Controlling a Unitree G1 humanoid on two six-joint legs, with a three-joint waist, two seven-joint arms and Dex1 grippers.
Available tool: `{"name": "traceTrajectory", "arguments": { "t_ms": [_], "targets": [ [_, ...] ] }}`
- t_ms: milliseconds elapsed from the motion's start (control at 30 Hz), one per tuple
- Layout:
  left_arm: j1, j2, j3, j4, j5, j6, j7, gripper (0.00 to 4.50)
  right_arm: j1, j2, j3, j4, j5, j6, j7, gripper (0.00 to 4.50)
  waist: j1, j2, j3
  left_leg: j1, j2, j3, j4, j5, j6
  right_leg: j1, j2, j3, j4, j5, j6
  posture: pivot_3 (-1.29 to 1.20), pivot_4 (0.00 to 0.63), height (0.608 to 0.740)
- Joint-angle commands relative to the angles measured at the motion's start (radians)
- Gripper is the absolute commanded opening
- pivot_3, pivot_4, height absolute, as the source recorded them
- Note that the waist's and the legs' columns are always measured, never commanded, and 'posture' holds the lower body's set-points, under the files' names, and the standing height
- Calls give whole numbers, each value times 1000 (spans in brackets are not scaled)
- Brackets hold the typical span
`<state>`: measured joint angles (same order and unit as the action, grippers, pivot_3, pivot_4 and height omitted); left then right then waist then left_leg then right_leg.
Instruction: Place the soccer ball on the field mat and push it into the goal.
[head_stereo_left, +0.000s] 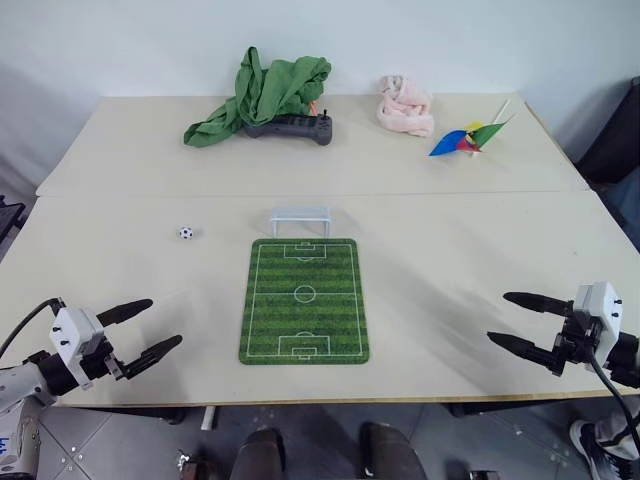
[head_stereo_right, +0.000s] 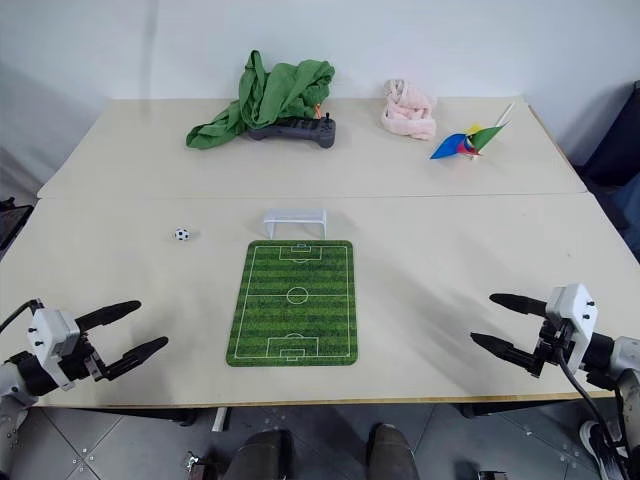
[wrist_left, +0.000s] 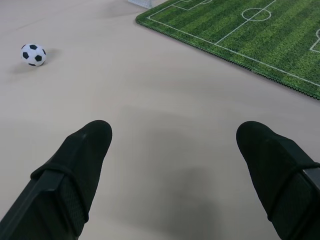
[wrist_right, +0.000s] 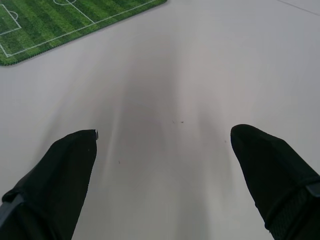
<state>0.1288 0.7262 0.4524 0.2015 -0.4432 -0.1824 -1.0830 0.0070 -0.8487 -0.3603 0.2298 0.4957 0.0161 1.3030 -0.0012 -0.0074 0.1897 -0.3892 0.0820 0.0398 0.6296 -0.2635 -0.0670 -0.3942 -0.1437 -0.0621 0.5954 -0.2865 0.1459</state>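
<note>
The tiny black-and-white soccer ball (head_stereo_left: 186, 233) lies on the bare table, left of the goal and off the mat; it is also in the left wrist view (wrist_left: 33, 54). The green striped field mat (head_stereo_left: 304, 299) lies flat at the table's front centre. The small white goal (head_stereo_left: 300, 219) stands just beyond the mat's far edge. My left gripper (head_stereo_left: 160, 327) hovers open and empty at the front left, well short of the ball. My right gripper (head_stereo_left: 500, 320) hovers open and empty at the front right, away from the mat (wrist_right: 60, 25).
Along the back of the table (head_stereo_left: 450, 240) lie a crumpled green cloth (head_stereo_left: 262, 95), a dark handheld controller (head_stereo_left: 292, 127), a pink cloth (head_stereo_left: 405, 106) and a coloured pinwheel (head_stereo_left: 468, 139). A seam runs across the table behind the goal.
</note>
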Motion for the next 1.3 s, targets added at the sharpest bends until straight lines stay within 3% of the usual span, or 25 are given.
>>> {"name": "traceTrajectory", "arguments": {
  "t_ms": [33,400,633,933,1300],
  "targets": [
    [-6,8,18,-17,0,9,31,4460,-15,4,-12,0,6,-21,8,4500,0,0,0,0,0,0,0,0,0,0,0,0,0,0,0,0,150,740],
    [-28,17,19,-129,-5,129,138,4460,-61,7,-17,29,18,-34,23,4500,0,0,0,0,0,0,0,0,0,0,0,0,1,0,0,0,150,740],
    [-170,25,9,-82,23,132,200,4460,-114,6,-27,-28,46,-11,11,4500,2,0,0,0,0,0,1,0,0,0,0,1,2,0,0,0,150,740],
    [-495,11,-108,240,149,169,319,4460,-99,35,-19,-129,56,22,-46,4500,9,0,0,1,0,0,1,1,-1,0,1,1,4,0,1,0,150,740],
    [-831,-69,-220,686,273,97,426,4460,55,35,-91,-303,96,90,-116,4500,27,-1,0,0,0,1,2,3,-4,0,1,1,3,1,1,0,150,740]
  ]
}}
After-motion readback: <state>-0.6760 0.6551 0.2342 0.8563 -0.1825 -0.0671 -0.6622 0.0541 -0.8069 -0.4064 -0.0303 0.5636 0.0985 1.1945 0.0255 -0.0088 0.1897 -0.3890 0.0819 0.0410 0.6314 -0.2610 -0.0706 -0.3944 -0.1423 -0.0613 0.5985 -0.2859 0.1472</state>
